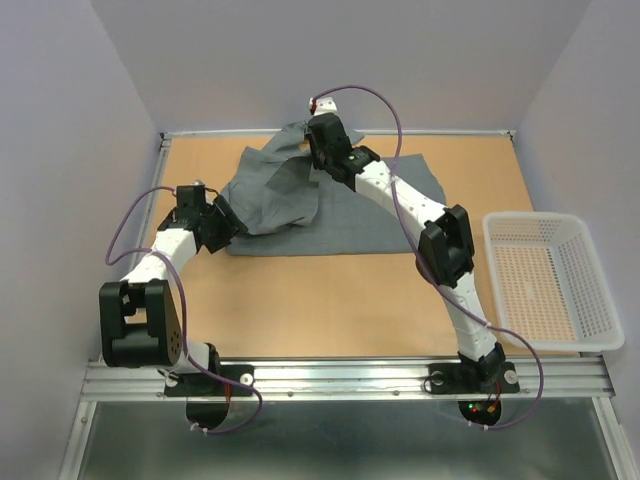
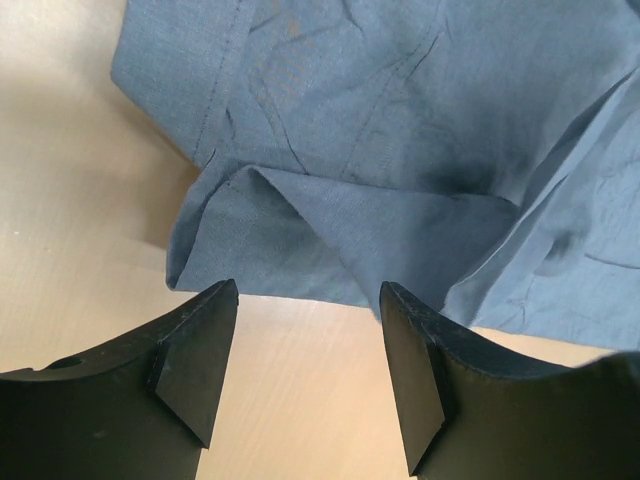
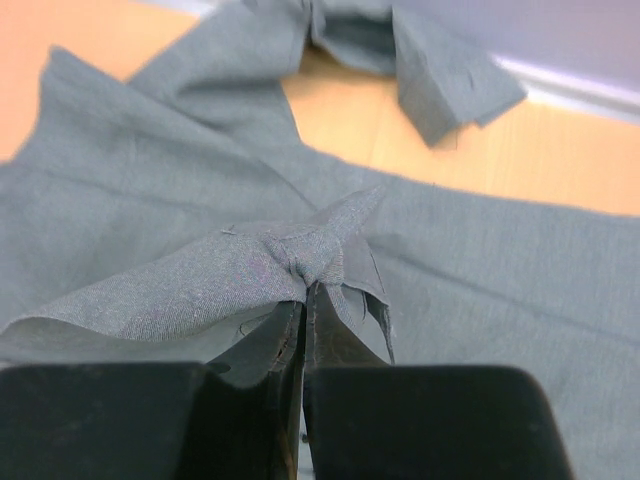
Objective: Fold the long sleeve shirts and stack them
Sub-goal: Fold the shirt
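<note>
A grey long sleeve shirt (image 1: pixel 340 215) lies spread on the far half of the wooden table, its left part bunched and lifted. My right gripper (image 1: pixel 318 150) is shut on a pinched fold of the shirt (image 3: pixel 310 258) and holds it above the flat cloth. A sleeve (image 3: pixel 440 75) trails toward the back edge. My left gripper (image 1: pixel 228 222) is open and empty at the shirt's near left edge; in the left wrist view its fingers (image 2: pixel 200 350) hover over bare table just short of a folded hem (image 2: pixel 250 230).
A white mesh basket (image 1: pixel 548 280) stands at the table's right edge. A metal rail (image 1: pixel 340 380) runs along the near edge by the arm bases. Grey walls close in the back and both sides.
</note>
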Controlling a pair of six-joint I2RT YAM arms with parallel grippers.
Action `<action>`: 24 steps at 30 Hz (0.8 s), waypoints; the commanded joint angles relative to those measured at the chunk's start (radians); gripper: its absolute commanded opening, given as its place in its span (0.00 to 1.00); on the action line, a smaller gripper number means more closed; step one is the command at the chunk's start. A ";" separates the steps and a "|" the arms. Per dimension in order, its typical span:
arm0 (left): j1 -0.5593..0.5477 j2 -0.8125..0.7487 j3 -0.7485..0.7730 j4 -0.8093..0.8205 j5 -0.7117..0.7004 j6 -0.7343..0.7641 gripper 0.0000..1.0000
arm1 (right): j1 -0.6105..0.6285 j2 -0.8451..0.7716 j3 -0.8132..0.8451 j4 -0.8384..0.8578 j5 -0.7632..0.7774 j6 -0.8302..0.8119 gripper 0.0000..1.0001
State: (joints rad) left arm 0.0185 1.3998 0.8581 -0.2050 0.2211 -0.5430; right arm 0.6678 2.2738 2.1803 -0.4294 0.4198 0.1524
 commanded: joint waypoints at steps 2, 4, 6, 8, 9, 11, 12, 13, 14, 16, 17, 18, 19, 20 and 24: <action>-0.005 0.037 0.033 0.033 0.049 -0.029 0.70 | -0.007 0.021 0.134 0.173 0.025 -0.077 0.03; -0.008 0.059 0.051 0.041 0.064 -0.038 0.69 | -0.007 0.023 0.122 0.221 0.014 -0.115 0.03; -0.008 0.091 0.062 0.052 0.076 -0.057 0.69 | -0.005 0.021 0.099 0.248 -0.009 -0.143 0.03; -0.012 0.119 0.073 0.062 0.083 -0.074 0.69 | -0.007 0.020 0.084 0.285 -0.022 -0.206 0.03; -0.012 0.128 0.079 0.062 0.084 -0.077 0.69 | -0.007 0.018 0.073 0.297 -0.029 -0.221 0.03; -0.015 0.145 0.091 0.065 0.092 -0.081 0.69 | -0.007 0.012 0.056 0.307 -0.039 -0.275 0.03; -0.015 0.149 0.094 0.067 0.093 -0.087 0.69 | -0.005 -0.002 0.024 0.317 -0.050 -0.293 0.03; -0.015 0.154 0.098 0.069 0.092 -0.089 0.69 | -0.007 -0.013 0.007 0.320 -0.061 -0.336 0.04; -0.015 0.157 0.098 0.072 0.089 -0.089 0.68 | -0.007 -0.025 -0.010 0.325 -0.091 -0.359 0.04; -0.046 0.172 0.090 0.078 0.074 -0.100 0.68 | -0.005 -0.058 -0.074 0.333 -0.114 -0.433 0.06; -0.046 0.179 0.087 0.082 0.073 -0.103 0.68 | -0.005 -0.072 -0.103 0.333 -0.122 -0.454 0.07; -0.046 0.186 0.082 0.093 0.072 -0.106 0.68 | -0.005 -0.089 -0.129 0.333 -0.136 -0.473 0.07; -0.046 0.195 0.078 0.098 0.072 -0.115 0.68 | -0.004 -0.106 -0.155 0.334 -0.138 -0.508 0.08; -0.046 0.208 0.067 0.102 0.076 -0.117 0.68 | -0.004 -0.140 -0.219 0.333 -0.142 -0.528 0.11; -0.046 0.229 0.035 0.125 0.061 -0.121 0.68 | -0.004 -0.224 -0.373 0.342 -0.101 -0.608 0.12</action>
State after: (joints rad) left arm -0.0280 1.6215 0.9123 -0.1146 0.2909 -0.6525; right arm 0.6670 2.1731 1.8969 -0.1471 0.3061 -0.3420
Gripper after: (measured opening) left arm 0.687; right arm 0.118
